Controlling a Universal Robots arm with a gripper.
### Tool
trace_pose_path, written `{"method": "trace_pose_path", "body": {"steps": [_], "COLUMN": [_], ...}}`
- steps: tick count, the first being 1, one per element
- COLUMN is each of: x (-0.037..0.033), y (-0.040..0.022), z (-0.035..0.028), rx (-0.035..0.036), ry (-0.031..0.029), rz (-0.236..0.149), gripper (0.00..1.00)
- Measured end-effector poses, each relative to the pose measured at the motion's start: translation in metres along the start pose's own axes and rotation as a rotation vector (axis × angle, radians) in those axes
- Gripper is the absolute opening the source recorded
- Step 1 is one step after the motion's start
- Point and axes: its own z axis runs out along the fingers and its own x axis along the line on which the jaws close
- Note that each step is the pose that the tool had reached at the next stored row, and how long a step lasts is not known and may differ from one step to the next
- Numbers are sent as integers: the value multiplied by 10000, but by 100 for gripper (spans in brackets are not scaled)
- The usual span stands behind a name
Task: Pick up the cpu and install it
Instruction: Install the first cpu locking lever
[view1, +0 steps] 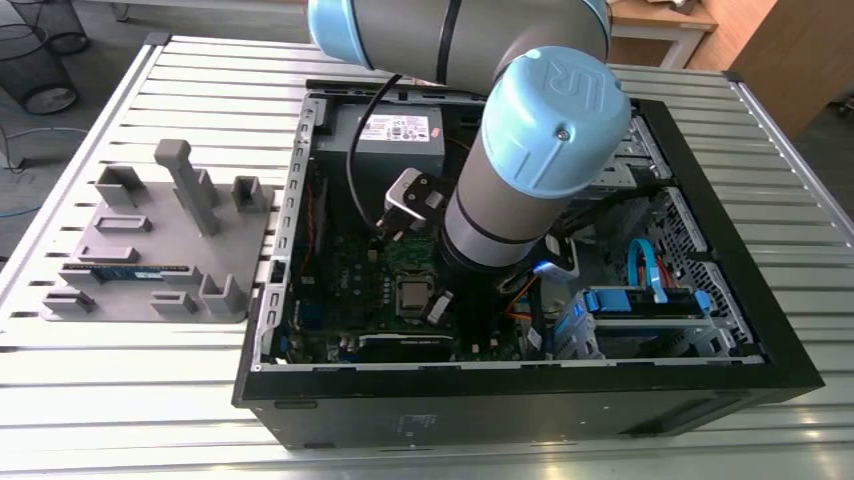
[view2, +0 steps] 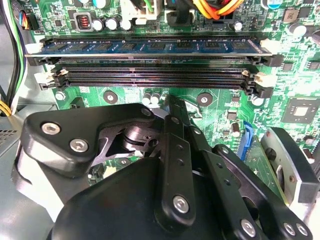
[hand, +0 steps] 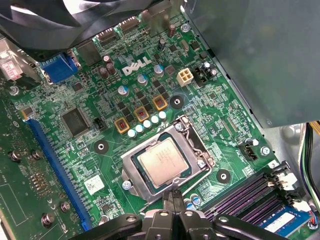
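The cpu (hand: 162, 161) lies flat in its socket on the green motherboard (hand: 90, 155), silver top up, with the metal socket frame (hand: 134, 176) around it. In the exterior view the cpu (view1: 411, 293) shows inside the open computer case (view1: 534, 400), just beside the arm's lower end. My gripper (hand: 173, 196) hangs low over the board at the socket's edge, on the side towards the memory slots. Its fingers (view2: 172, 107) are shut together with nothing between them. In the exterior view the gripper (view1: 439, 308) is mostly hidden behind the arm.
A blue memory stick (view2: 150, 46) sits in one slot, with black empty slots (view2: 150, 76) beside it. Orange cables (view2: 220, 7), a fan (hand: 60, 20) and the case wall (hand: 260, 55) crowd the board. A grey fixture plate (view1: 160, 250) lies at the exterior view's left.
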Motion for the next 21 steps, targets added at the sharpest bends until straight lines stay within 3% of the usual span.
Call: {"method": "trace_pose_path", "body": {"steps": [12, 21], "x": [4, 35], "y": [-3, -22], "z": [1, -6], "rx": [-38, -41], "ry": [75, 91], "rz": [-547, -626], "gripper": [11, 11]}}
